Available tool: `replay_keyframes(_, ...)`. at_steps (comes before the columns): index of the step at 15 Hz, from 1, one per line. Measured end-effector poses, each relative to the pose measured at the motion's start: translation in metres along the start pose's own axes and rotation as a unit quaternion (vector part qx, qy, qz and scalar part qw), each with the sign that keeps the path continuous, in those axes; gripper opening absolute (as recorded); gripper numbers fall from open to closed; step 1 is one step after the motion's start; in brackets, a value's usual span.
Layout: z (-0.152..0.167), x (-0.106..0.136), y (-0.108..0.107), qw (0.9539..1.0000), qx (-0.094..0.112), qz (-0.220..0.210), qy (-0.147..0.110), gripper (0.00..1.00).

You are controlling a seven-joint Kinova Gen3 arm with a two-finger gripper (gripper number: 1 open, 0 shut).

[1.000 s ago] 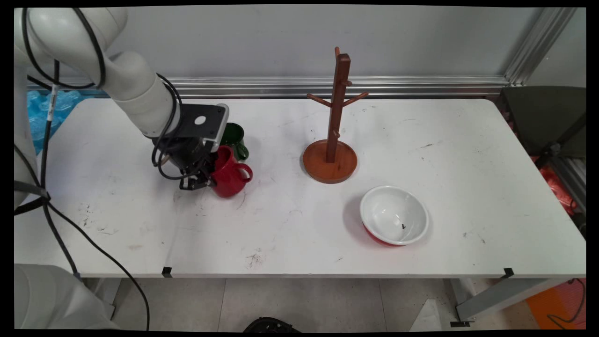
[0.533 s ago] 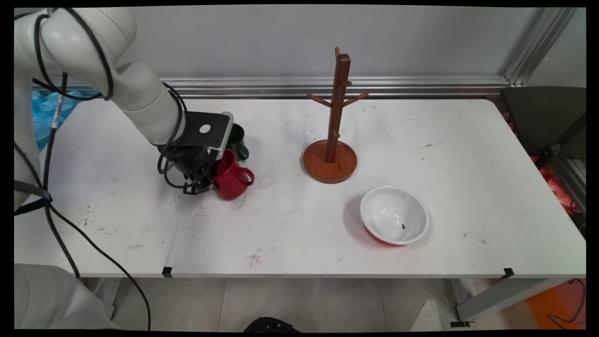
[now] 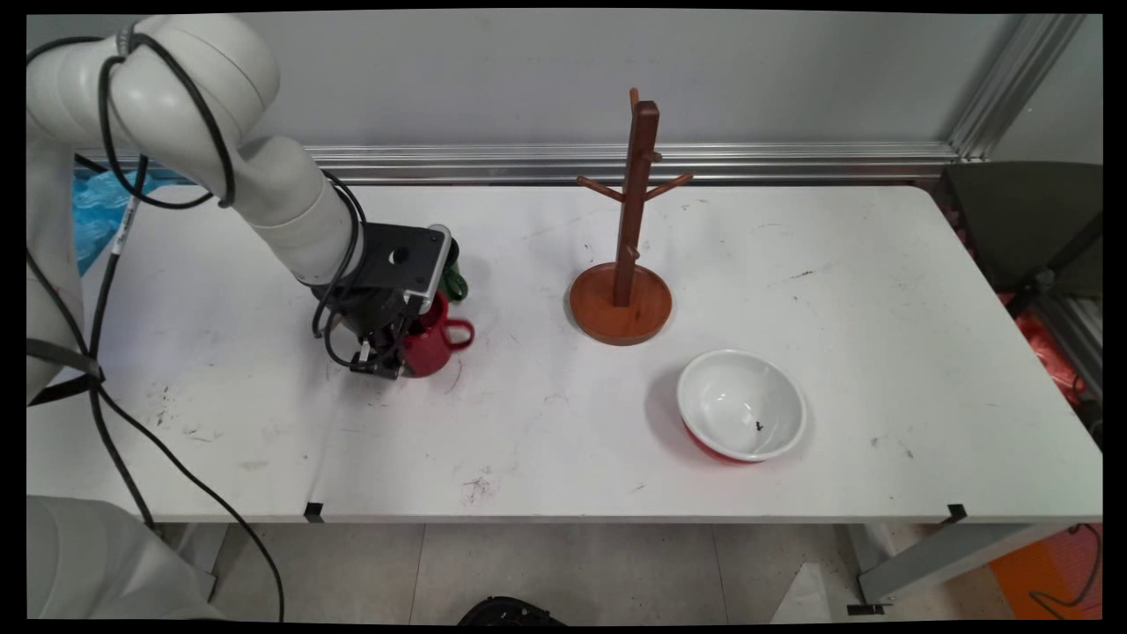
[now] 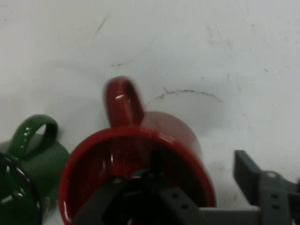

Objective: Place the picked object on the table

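Right now my jaws are low over the shiny red mug (image 3: 433,339) on the left part of the white surface (image 3: 528,423). The red mug stands upright, with its handle on the side away from me. One of my fingers is down inside it. The other finger (image 4: 246,173) is outside, with a little gap to the mug's wall, so my jaws are let go and not squeezing. A dark green mug (image 3: 453,280) sits just behind the red one. The brown wooden mug tree (image 3: 627,264) and the white bowl with a red outside (image 3: 741,405) are well apart, off to the right.
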Motion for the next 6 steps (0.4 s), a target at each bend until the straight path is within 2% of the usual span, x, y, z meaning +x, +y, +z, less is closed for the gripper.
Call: replay_keyframes(6, 0.0030, 0.0046, -0.0014, 1.0000, 0.004, 0.003, 0.003, 1.00)
